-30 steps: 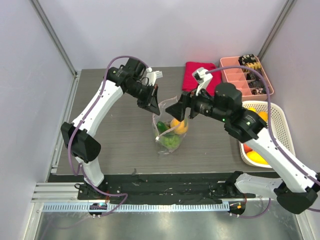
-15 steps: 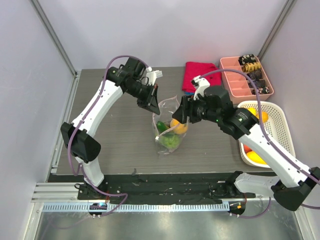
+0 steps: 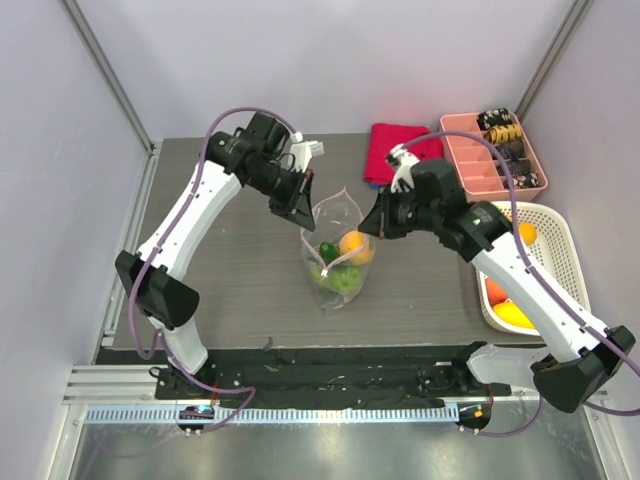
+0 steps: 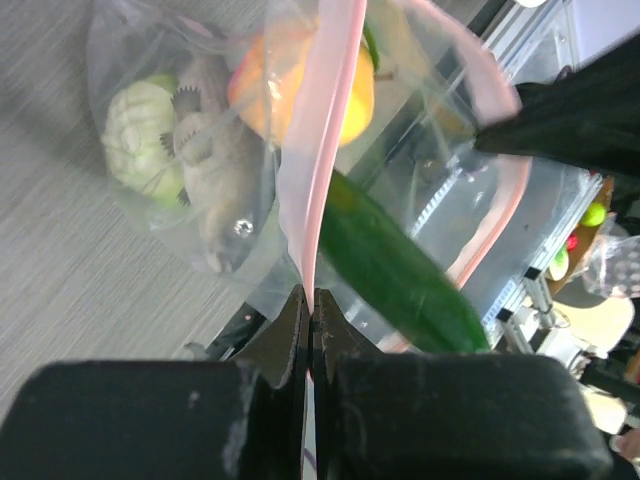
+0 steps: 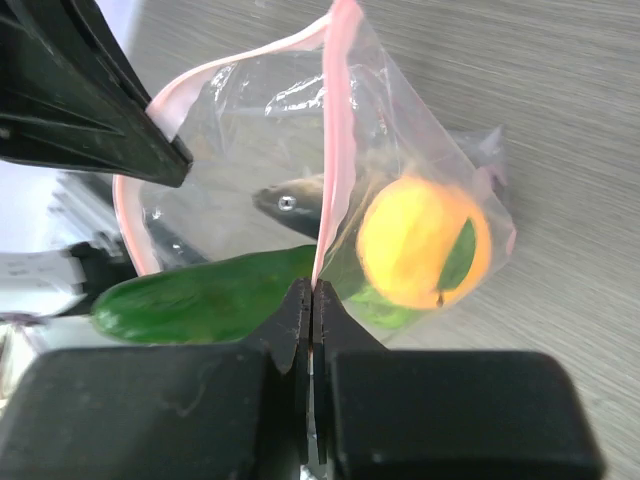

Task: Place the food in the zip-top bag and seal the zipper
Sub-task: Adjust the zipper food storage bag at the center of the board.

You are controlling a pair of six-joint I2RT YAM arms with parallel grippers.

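Zip-top bag (image 3: 335,252) stands upright near the middle of the table (image 3: 240,280), mouth gaping. Inside are a cucumber (image 4: 395,265), an orange fruit (image 5: 420,242) and a pale green fruit (image 4: 140,125). Left tool (image 4: 308,300) and right tool (image 5: 312,295) each pinch the pink zipper (image 5: 335,150) tightly, at opposite ends.

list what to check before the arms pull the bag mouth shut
1. Left gripper pinching the zipper: ok, shut on the pink strip.
2. Right gripper pinching the zipper's opposite side: ok.
3. Zipper sealed: not ok, the zip-top bag mouth gapes.
4. Cucumber clear of the mouth: cannot tell.
5. All food bagged: not ok, fruit lies in the white basket.
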